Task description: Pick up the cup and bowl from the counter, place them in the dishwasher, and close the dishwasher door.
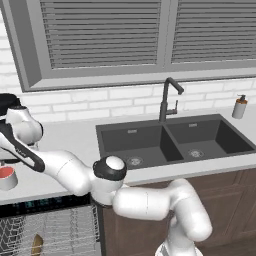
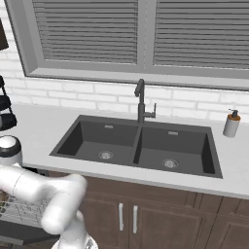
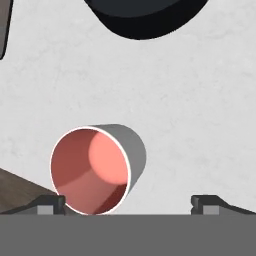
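Note:
The white cup (image 3: 90, 170) with its coral inside stands on the light counter (image 3: 200, 100). It lies below my open gripper (image 3: 129, 204), nearer the left fingertip (image 3: 50, 202) than the right one. The left base view has the cup (image 1: 6, 177) at the far left counter edge, and my arm stretches left over it. Under the counter the dishwasher (image 1: 45, 204) stands open, its wire rack (image 1: 65, 227) pulled out. A brown thing that looks like the bowl (image 1: 36, 245) stands on edge in the rack. The wire rack (image 2: 19, 209) is at the lower left of the right base view.
A dark double sink (image 1: 170, 142) with a black faucet (image 1: 167, 100) sits to the right. A soap dispenser (image 1: 240, 106) stands at the far right. A black rounded appliance (image 3: 145, 15) stands on the counter just beyond the cup. Brown cabinets (image 2: 146, 214) run under the sink.

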